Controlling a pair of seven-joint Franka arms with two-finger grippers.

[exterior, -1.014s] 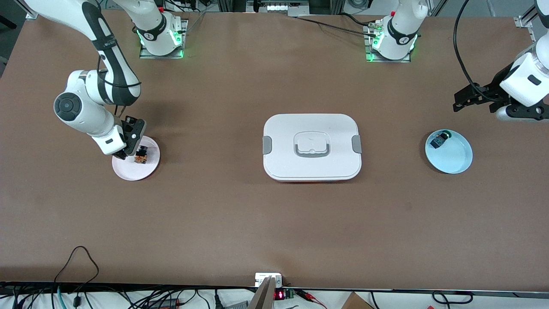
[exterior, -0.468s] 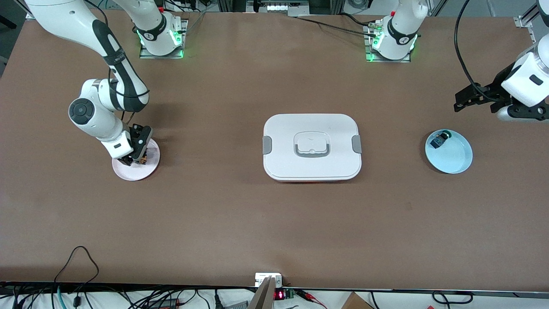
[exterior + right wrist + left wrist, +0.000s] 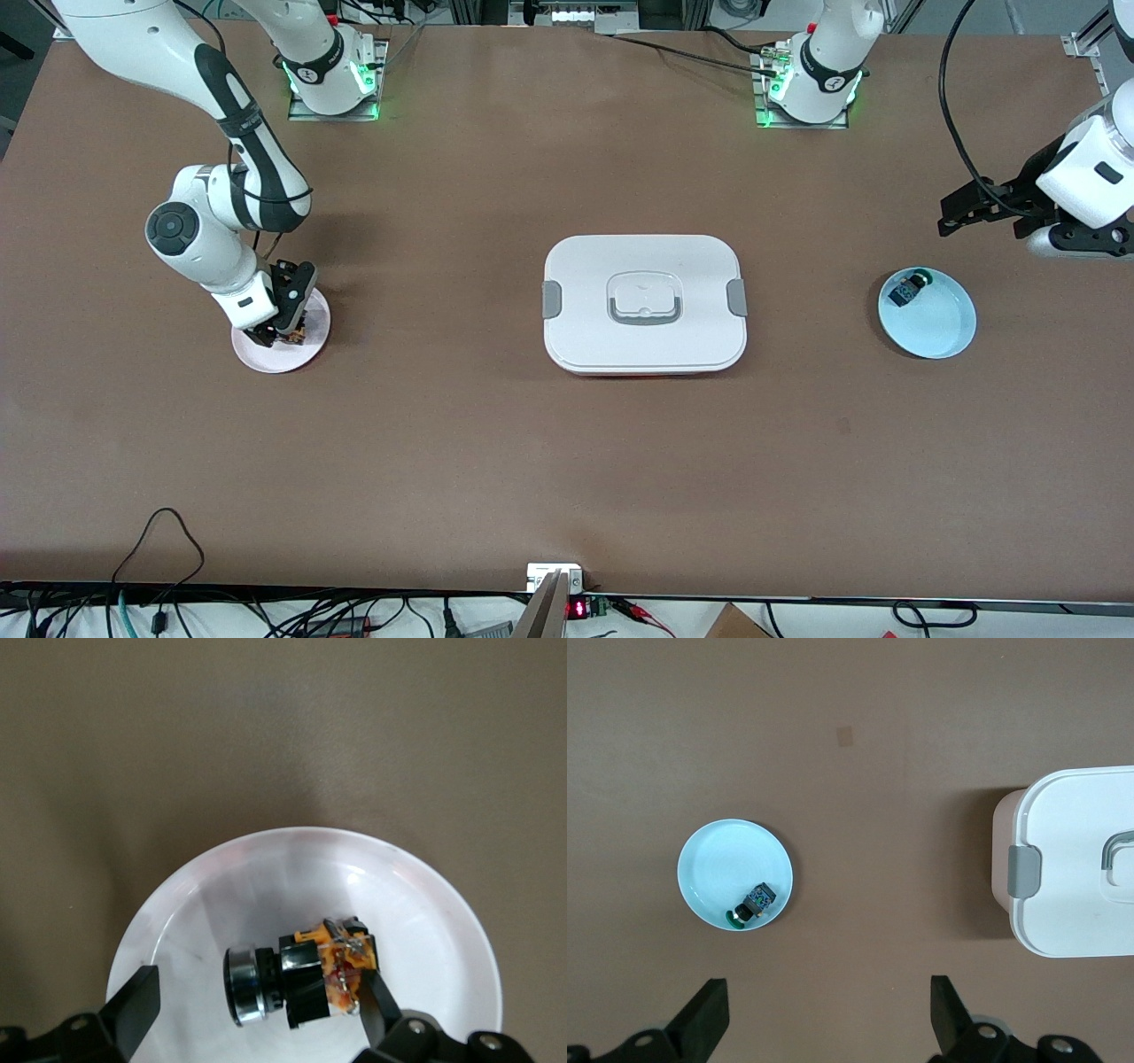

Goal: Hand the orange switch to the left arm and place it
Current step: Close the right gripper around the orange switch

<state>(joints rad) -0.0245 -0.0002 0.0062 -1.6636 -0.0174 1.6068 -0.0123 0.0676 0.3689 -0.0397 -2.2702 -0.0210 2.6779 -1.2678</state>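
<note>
The orange switch (image 3: 323, 979), black with an orange end and a silver round cap, lies on its side in a pink plate (image 3: 283, 354) at the right arm's end of the table. In the front view the gripper hides most of the switch (image 3: 294, 332). My right gripper (image 3: 279, 330) is down in the plate, open, with its fingers on either side of the switch (image 3: 257, 1005); one finger (image 3: 376, 1005) is against the orange end. My left gripper (image 3: 955, 211) is open and empty (image 3: 827, 1010) over bare table by the blue plate. The white box (image 3: 644, 303) sits mid-table.
A blue plate (image 3: 939, 328) at the left arm's end holds a small black-blue component with a green end (image 3: 905, 290); both show in the left wrist view (image 3: 718, 859) (image 3: 751, 904), as does the box's clip end (image 3: 1081, 868). Cables run along the table's near edge.
My right gripper has come across the pink plate and down around the switch, then nearly stopped. My left arm has only drifted slightly.
</note>
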